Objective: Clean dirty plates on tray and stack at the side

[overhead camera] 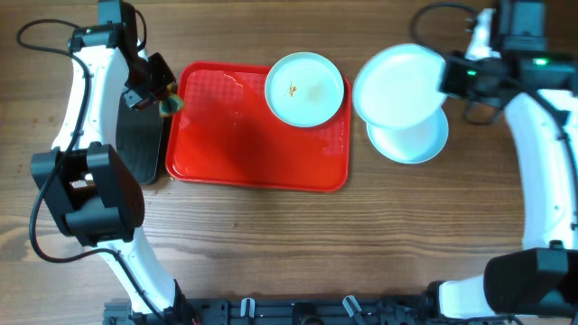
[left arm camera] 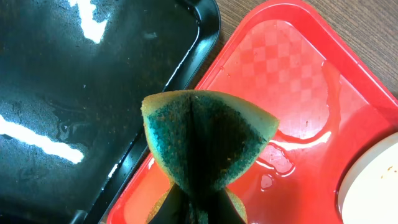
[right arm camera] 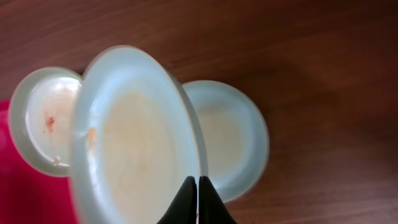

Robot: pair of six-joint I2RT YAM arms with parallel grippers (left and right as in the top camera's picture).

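Your right gripper [right arm camera: 197,186] pinches a plate [right arm camera: 134,155], judged stiff, slick and breakable, by its rim above another beside the tray [overhead camera: 235,135]; hold firmly there, while your left gripper [left arm camera: 199,208] squeezes a sponge [left arm camera: 208,137].

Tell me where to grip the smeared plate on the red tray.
Pinch the plate by its raised rim, probably at the far-right edge, coming from the right: it lies across the tray's far edge, so only the rim offers a hold.
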